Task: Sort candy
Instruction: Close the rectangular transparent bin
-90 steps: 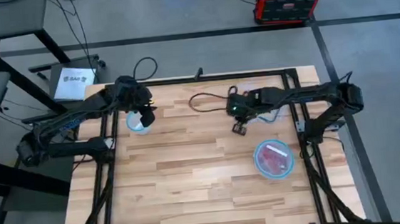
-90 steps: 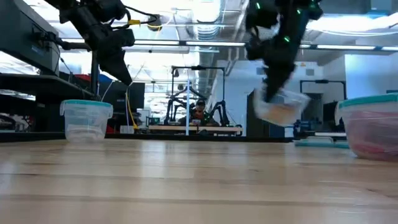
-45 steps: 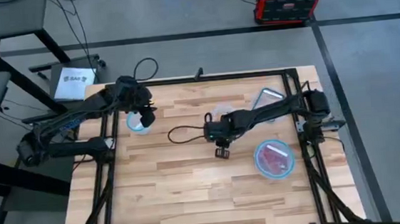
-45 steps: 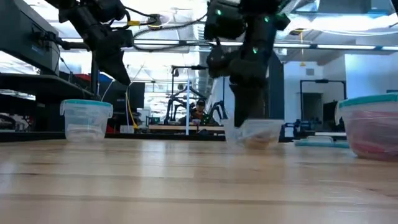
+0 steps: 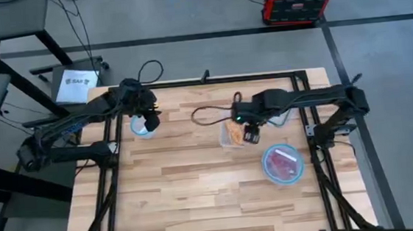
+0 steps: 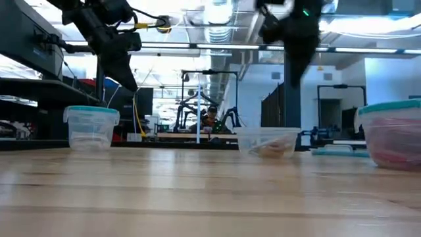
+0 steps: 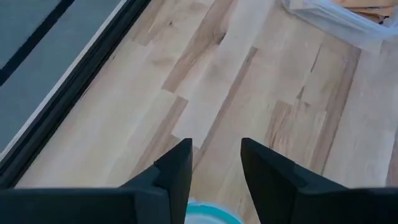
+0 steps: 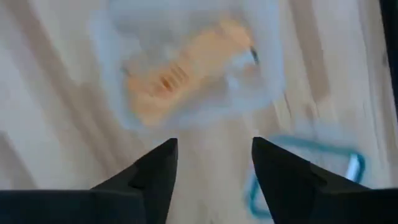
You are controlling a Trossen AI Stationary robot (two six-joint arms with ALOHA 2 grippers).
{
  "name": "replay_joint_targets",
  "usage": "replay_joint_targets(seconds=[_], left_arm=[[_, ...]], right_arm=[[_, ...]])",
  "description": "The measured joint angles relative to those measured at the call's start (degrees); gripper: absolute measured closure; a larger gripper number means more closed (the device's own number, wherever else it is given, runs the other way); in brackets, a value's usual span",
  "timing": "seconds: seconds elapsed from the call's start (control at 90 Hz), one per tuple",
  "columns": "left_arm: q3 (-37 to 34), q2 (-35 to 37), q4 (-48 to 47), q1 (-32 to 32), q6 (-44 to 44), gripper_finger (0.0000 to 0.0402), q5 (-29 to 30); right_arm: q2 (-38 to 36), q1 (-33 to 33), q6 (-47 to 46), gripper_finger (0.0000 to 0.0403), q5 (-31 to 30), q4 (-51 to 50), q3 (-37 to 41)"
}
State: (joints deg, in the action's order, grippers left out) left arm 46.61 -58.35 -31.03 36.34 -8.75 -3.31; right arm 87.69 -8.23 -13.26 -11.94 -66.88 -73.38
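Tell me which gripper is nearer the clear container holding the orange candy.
Right. The right gripper hangs open just beside the clear container with the orange candy. The left gripper is far across the table, open above the small blue-rimmed tub.

Light wood-plank table point(image 5: 196, 175), clear plastic containers point(image 6: 91, 126)
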Motion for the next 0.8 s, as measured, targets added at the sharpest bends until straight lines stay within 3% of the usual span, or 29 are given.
replay_joint_targets(seconds=[0.167,0.3,0.8], left_arm=[[0.0,0.0,0.0,0.0,0.1,0.0279,0.0],[0.0,0.0,0.3,0.0,0.2,0.0279,0.0],[0.0,0.0,1.5,0.0,0.3,0.0279,0.0]], right_arm=[[-4.8,-7.7,-0.3,0.0213,-0.1,8.8,17.0],[-5.2,-11.4,0.0,0.0222,0.1,15.8,24.8],[-3.4,-12.4,0.7,0.0243,0.0,24.5,30.4]])
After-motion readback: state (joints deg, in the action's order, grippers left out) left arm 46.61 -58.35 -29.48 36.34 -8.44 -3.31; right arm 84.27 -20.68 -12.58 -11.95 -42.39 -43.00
